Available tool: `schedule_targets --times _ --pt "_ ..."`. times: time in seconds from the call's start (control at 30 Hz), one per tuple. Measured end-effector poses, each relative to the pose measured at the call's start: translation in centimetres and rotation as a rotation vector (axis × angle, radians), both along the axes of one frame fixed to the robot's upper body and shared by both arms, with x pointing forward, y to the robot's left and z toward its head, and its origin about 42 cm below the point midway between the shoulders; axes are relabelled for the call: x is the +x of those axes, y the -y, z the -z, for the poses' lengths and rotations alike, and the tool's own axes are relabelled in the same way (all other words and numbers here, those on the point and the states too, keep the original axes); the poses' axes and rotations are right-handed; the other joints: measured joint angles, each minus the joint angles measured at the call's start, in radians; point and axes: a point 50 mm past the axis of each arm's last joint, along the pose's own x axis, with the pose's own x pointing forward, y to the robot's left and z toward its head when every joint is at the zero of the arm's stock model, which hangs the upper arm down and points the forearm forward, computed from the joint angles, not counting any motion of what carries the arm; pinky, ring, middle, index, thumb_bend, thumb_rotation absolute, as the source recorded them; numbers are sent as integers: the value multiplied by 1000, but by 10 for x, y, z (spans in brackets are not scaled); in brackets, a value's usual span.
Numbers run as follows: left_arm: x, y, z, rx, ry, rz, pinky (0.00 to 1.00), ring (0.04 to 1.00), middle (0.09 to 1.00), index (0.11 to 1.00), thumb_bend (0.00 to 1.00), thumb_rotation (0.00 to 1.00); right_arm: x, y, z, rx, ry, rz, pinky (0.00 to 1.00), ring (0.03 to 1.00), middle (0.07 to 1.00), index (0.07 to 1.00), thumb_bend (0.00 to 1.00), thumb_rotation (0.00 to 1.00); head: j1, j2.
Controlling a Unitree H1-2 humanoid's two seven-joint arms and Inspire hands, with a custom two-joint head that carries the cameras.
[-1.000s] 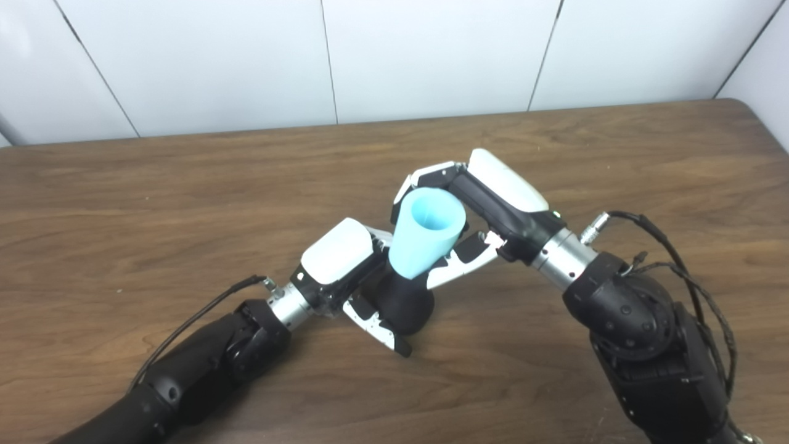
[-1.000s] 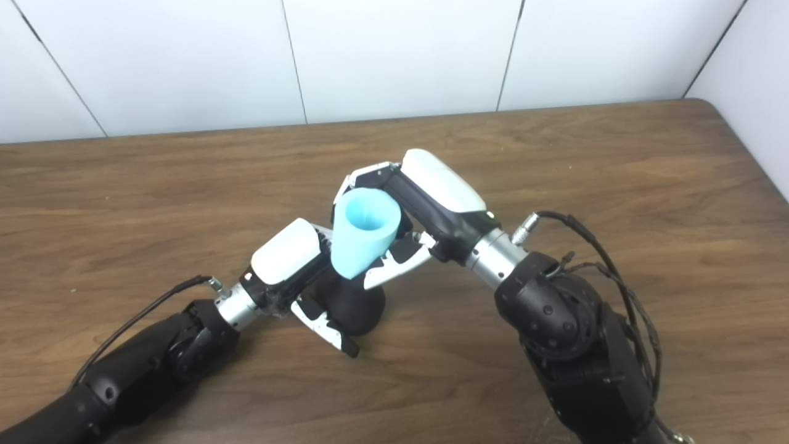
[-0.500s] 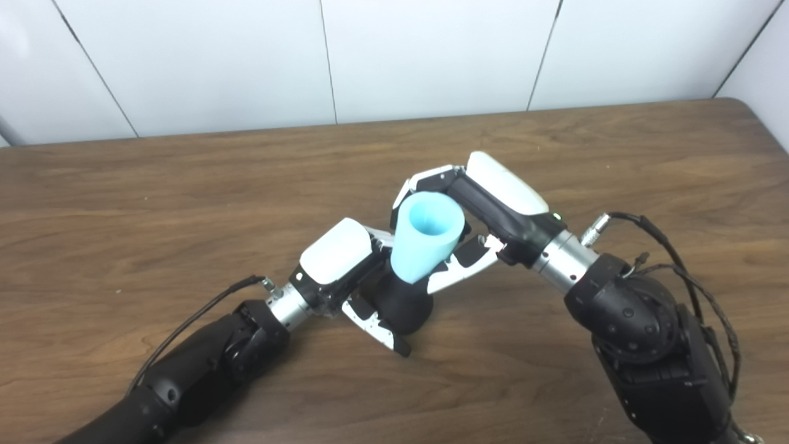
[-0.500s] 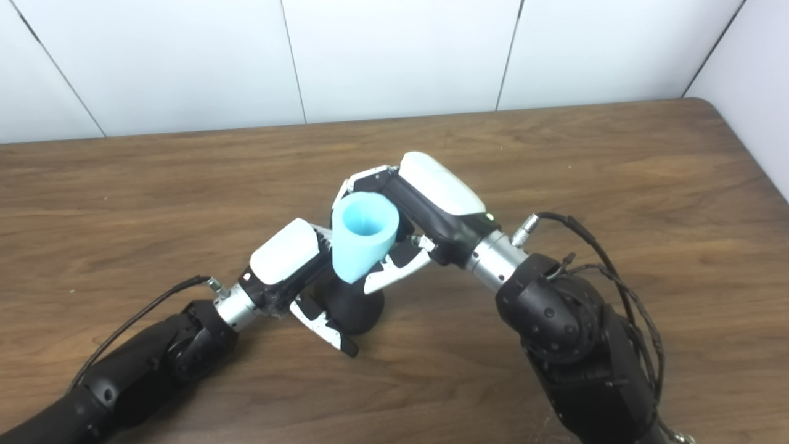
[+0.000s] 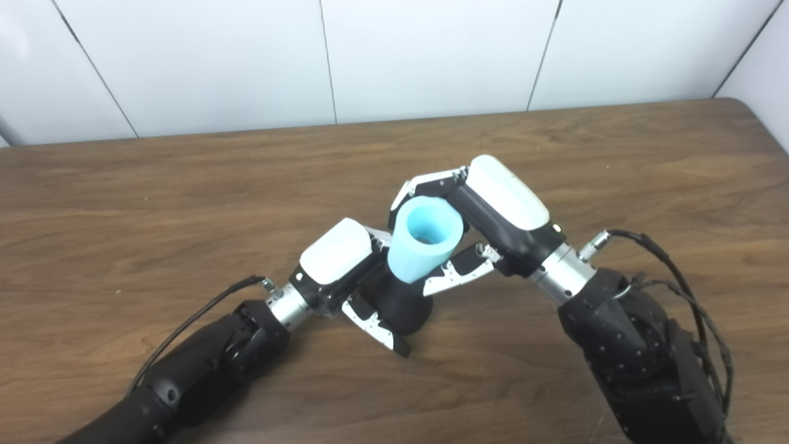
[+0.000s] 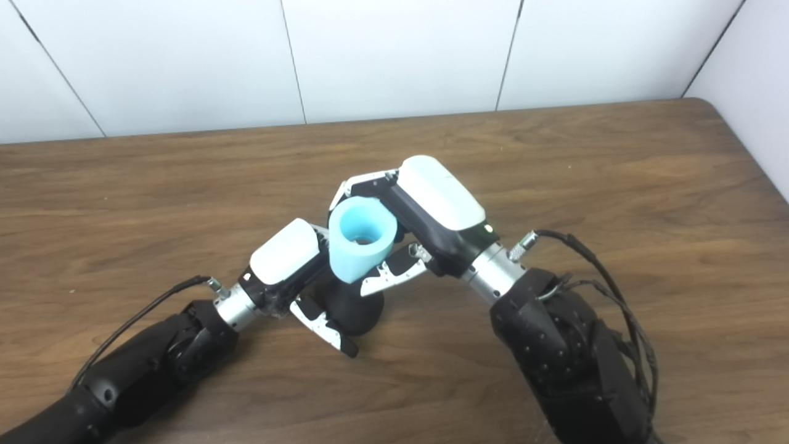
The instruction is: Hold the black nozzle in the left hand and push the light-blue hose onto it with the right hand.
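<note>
Fig.: two-hand assembly at centre of a wooden table (image 5: 185,185), white panelled wall (image 5: 431,55) behind. Left hand (image 5: 345,262), arm entering from lower left, has its fingers closed round the black nozzle (image 5: 400,302), which stands w/ its wide rounded base low, near the tabletop; contact w/ the table cannot be confirmed from either view. Right hand (image 5: 487,216), arm entering from lower right, grips the light-blue hose (image 5: 425,237): fingers (image 5: 419,185) curl over its far side, thumb (image 5: 459,277) lies along the near side. Hose piece is short and tapered, wide open mouth up and tilted slightly toward the cameras, narrow end down, meeting the top of the nozzle. Seating depth is probably shallow, but the joint is hidden by both hands. Dark interior visible through the mouth. Cables (image 5: 672,271) loop off the right forearm.
</note>
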Motion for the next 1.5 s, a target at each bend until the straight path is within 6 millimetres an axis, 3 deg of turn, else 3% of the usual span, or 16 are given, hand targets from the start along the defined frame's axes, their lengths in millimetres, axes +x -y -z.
schedule_targets --times 0.4,0.73,1.5 --pt "0 0 0 3 3 0 390 499 491 479 521 0 2 -1 13 61 54 18 95 144 470 484 527 0 -2 -8" --pt "0 0 0 3 6 0 390 498 495 475 521 0 1 -1 13 59 41 11 86 136 469 484 528 0 -3 -8" --pt "0 2 1 -3 6 6 391 502 492 477 521 0 2 6 -9 0 -202 17 60 104 469 482 528 0 -23 -32"
